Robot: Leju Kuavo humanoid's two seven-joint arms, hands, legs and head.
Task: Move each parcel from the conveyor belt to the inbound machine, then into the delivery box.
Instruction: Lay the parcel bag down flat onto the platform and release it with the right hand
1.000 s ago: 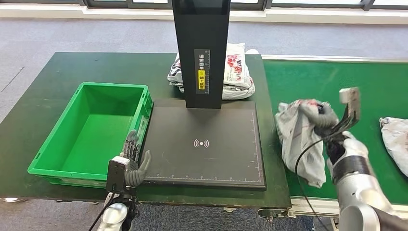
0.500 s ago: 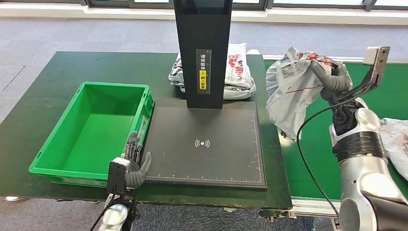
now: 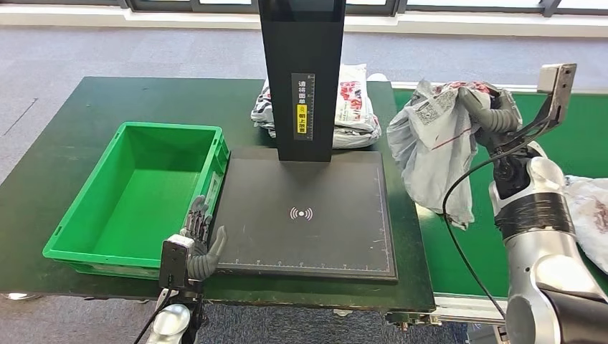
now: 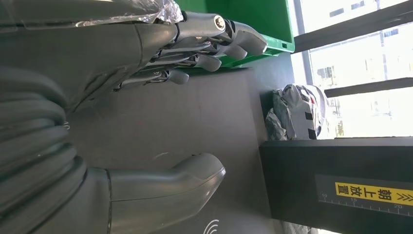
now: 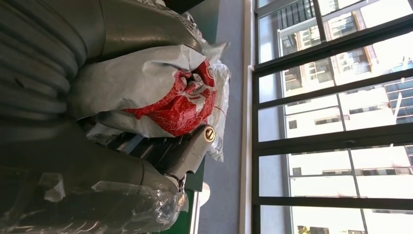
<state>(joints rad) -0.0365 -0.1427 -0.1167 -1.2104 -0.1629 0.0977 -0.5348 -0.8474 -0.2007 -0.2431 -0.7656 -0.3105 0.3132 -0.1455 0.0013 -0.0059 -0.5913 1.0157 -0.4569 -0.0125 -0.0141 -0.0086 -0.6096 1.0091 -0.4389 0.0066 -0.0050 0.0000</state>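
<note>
The floor (image 3: 86,50) is grey carpet, and it runs all around a big dark green table (image 3: 79,129). Along the far side of the room there is a pale strip (image 3: 466,25) at the bottom of the wall, with dark window frames (image 3: 215,6) just above it. Tall windows (image 5: 331,117) with dark bars let in bright daylight. Outside them you can see tall buildings (image 5: 311,73) and a bit of a green tree.

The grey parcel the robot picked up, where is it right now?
In the head view, the grey parcel hangs from the right hand, above the conveyor belt's left edge, beside the black scanner pad.
</note>
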